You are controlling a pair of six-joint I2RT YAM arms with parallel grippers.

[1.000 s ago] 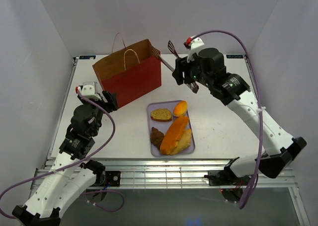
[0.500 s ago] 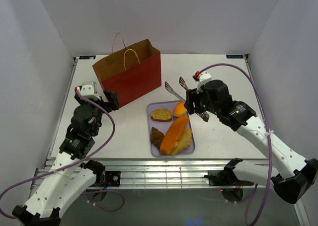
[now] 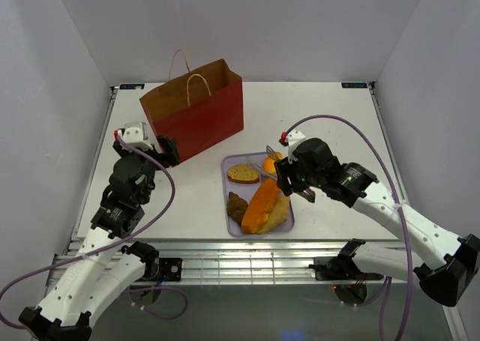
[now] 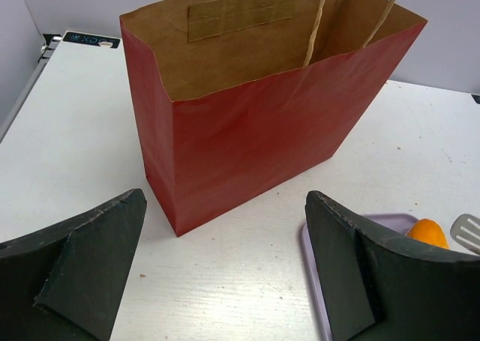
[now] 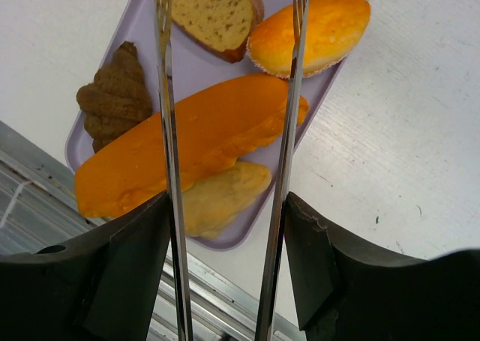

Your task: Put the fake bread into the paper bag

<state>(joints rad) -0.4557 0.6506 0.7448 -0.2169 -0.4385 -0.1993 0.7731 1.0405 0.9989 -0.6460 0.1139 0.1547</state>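
Note:
The red paper bag [image 3: 195,120] stands upright and open at the back left; it also fills the left wrist view [image 4: 255,131]. Fake bread lies on the lavender tray [image 3: 291,219]: a toast slice [image 3: 243,173], a round orange bun [image 3: 271,163], a long orange loaf [image 3: 262,204], a dark brown piece [image 3: 237,204] and a yellow wedge [image 3: 280,213]. My right gripper [image 3: 289,177] is shut on metal tongs [image 5: 166,131]. The tongs' arms are spread just above the loaf [image 5: 187,142] and reach to the toast [image 5: 214,11] and bun [image 5: 315,30]. My left gripper [image 3: 161,150] is open and empty in front of the bag.
The tray lies at the table's front centre, close to the near edge with its metal rails [image 3: 247,262]. White walls enclose the table on three sides. The bag's cord handles [image 4: 319,19] stand up above its mouth.
My right arm has carried the tongs from beside the bag's right end down and forward to just over the tray. The left arm has not moved.

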